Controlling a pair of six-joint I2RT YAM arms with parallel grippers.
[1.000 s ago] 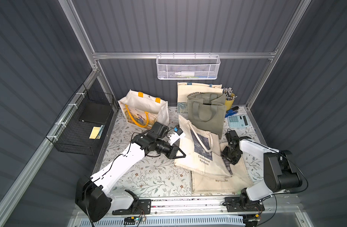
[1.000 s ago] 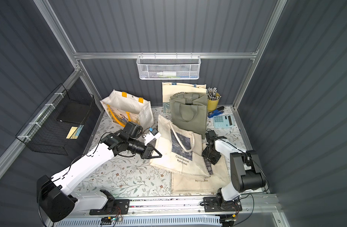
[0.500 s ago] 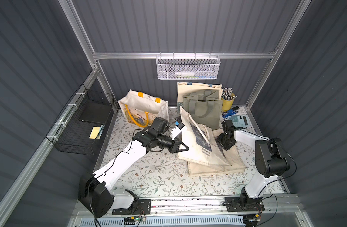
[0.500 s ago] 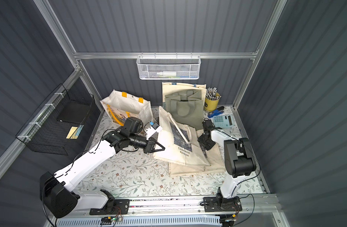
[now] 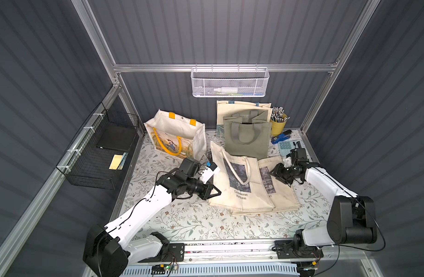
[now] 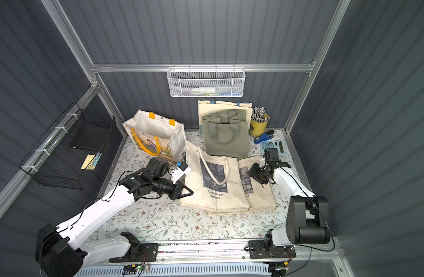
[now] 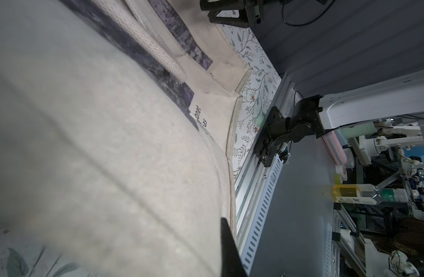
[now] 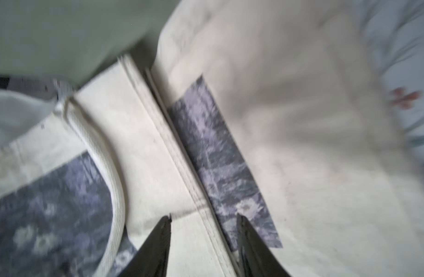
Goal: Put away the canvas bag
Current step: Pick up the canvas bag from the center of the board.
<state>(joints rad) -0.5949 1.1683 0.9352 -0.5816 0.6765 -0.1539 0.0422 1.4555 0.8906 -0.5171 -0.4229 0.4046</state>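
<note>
Your left gripper [image 5: 213, 190] is raised well over the table with its jaws together, pinching the left edge of the canvas bag [image 5: 241, 194], the cream one with the dark blue print and the "Nymphéas" lettering. In the left wrist view the cloth is filling most of the frame, and only one dark fingertip [image 7: 226, 239] is showing beside the bag's seam.

Your right gripper [image 8: 203, 221] is hanging with its jaws apart over the bag's right side seam, one fingertip on each side of it. That view is blurred, so you cannot tell whether the tips are touching the cloth.

The canvas bag is lying on a second cream bag [image 5: 280, 191] with the same print, which is sticking out to the right beneath it. The canvas bag's upper left corner is standing up off the pile.

Both are resting mid-table on the floral table cover [image 5: 182, 220]. Just behind them an olive-green bag [image 5: 247, 141] is leaning upright against a cream tote [image 5: 242, 108] at the back wall.

To the left an open tote with yellow handles [image 5: 179, 132] is standing. Near the right back corner a yellow cup of pens [image 5: 279, 123], a blue stapler [image 5: 281, 137] and a calculator [image 5: 286, 145] are sitting.
</note>
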